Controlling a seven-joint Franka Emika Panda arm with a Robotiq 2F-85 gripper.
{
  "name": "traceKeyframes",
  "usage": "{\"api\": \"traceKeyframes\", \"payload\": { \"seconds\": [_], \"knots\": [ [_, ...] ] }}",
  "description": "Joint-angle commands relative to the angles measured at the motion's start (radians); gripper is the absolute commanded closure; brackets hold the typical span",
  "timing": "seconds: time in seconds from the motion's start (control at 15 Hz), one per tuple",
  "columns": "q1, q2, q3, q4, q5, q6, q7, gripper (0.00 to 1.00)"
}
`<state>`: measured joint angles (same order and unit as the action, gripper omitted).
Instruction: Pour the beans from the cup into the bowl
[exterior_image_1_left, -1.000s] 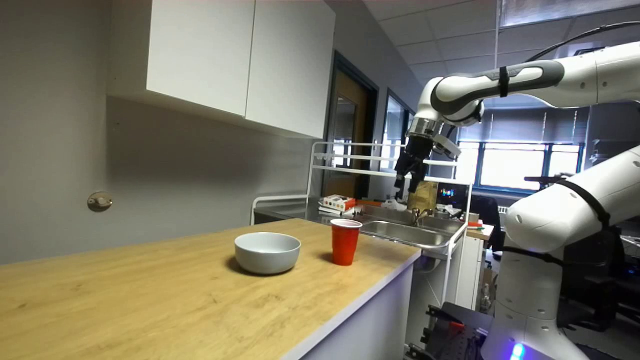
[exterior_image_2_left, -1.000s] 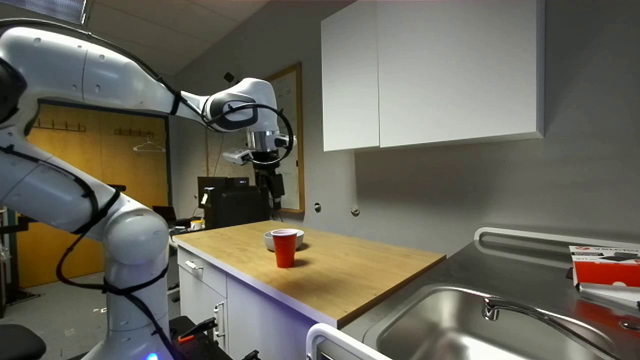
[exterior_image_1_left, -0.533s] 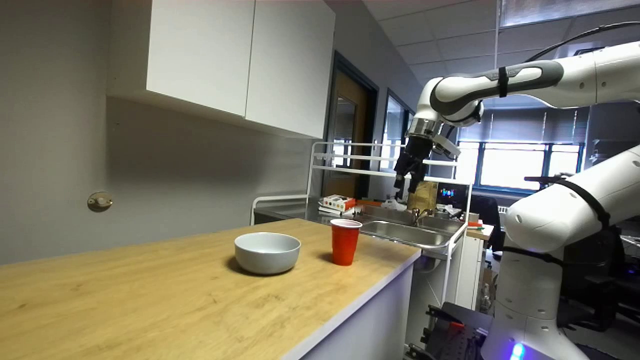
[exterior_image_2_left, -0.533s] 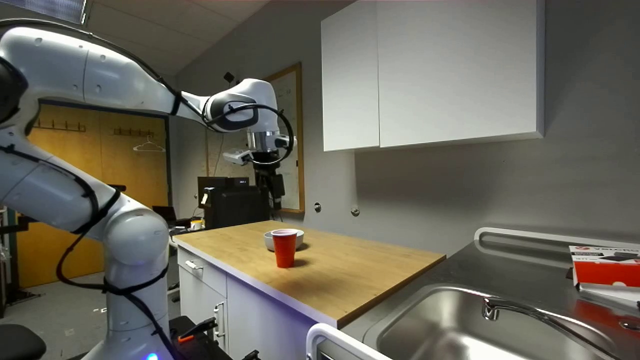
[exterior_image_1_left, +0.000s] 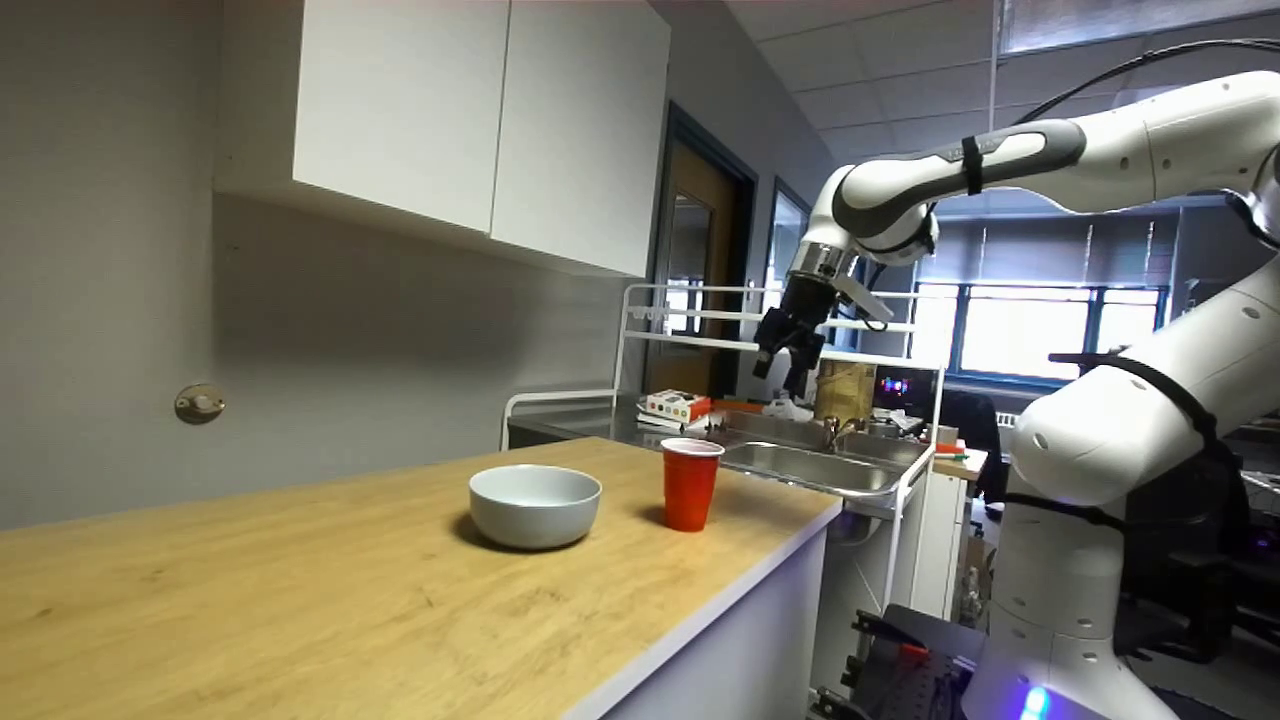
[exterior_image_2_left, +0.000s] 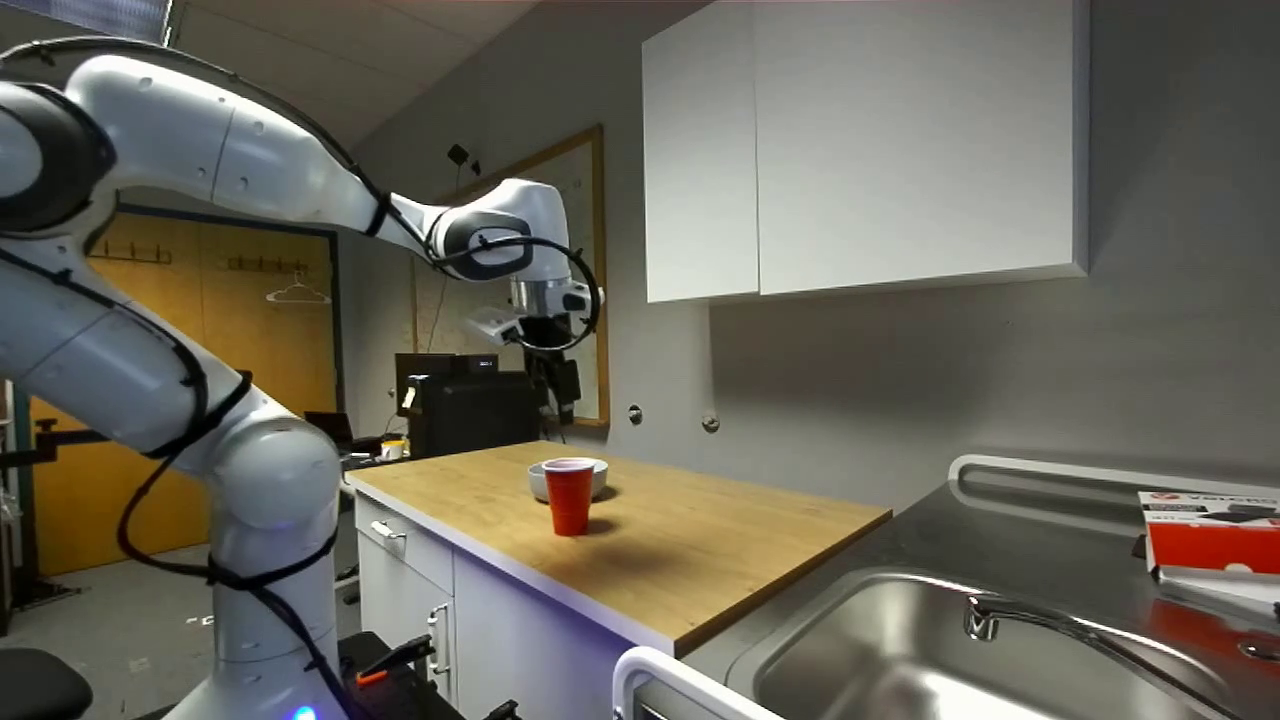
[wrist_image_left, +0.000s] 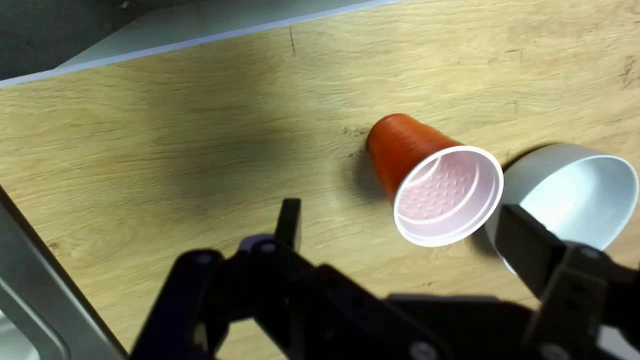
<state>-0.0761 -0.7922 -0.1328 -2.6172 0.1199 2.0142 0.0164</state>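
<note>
The red cup (exterior_image_1_left: 690, 488) stands upright on the wooden counter in both exterior views (exterior_image_2_left: 570, 502). The pale grey-white bowl (exterior_image_1_left: 535, 512) sits beside it, partly hidden behind the cup in an exterior view (exterior_image_2_left: 539, 487). My gripper (exterior_image_1_left: 778, 376) is above the counter and apart from both; it also shows in an exterior view (exterior_image_2_left: 562, 412). In the wrist view my gripper (wrist_image_left: 402, 212) is open, with nothing between its fingers. There the cup (wrist_image_left: 404, 142) and bowl (wrist_image_left: 530, 172) lie beyond the fingers; one finger overlaps the bowl's picture. Inside the cup a pale pink dotted surface shows; I cannot make out beans.
The wooden counter (exterior_image_1_left: 300, 590) ends at a front edge by the arm's base. A white wall cabinet (exterior_image_2_left: 900, 150) hangs above the counter. A steel sink (exterior_image_2_left: 870, 640) with a faucet (exterior_image_2_left: 1040, 615) adjoins it. A white rack frame (exterior_image_1_left: 625, 335) stands around the sink.
The arm has moved in the last half second: my gripper is further over the counter, left and slightly lower in an exterior view. The cup and bowl have not moved.
</note>
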Motion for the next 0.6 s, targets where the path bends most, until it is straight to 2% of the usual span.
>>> {"api": "traceKeyframes", "payload": {
  "seconds": [0.0, 0.53],
  "knots": [
    [0.012, 0.102, 0.027, 0.053, 0.034, 0.016, 0.023, 0.00],
    [0.020, 0.277, 0.093, 0.106, 0.014, 0.063, 0.070, 0.00]
  ]
}}
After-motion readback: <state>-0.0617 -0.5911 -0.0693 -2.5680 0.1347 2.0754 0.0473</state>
